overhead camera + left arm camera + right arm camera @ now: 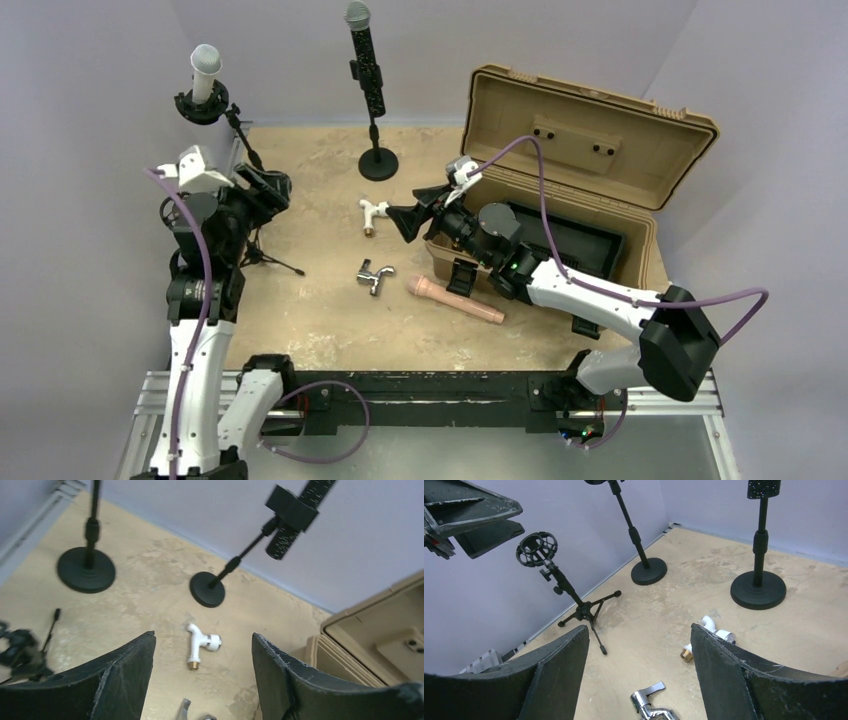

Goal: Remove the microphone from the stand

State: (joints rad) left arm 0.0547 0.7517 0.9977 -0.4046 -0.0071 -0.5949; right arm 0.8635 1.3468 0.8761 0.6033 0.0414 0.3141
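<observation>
Two microphones stand upright on the worktop (320, 330), both to the left of the open tan case (590, 130). The black microphone (366, 60) is clipped in its black stand (378, 162), whose round base rests a little left of the case's raised lid. The pale microphone (205, 68), with a grey head, is much farther left of the case near the back corner. It is seated in a ring holder (186, 105) at the top of a second stand, whose round base (86, 570) shows in the left wrist view.

The left fingers (125, 675) are spread wide with nothing between them, up in the air far to the left of the case and apart from both microphones. The right fingers (559, 675) are also wide apart and hold nothing. They hover just off the case's front left corner, pointing away from it.

A white pipe fitting (372, 213) lies left of the case, just past the right fingers. A chrome tap (373, 277) and a pinkish tube (455, 300) lie near the case's front left corner. A small tripod (584, 611) with an empty ring mount stands far left of the case.
</observation>
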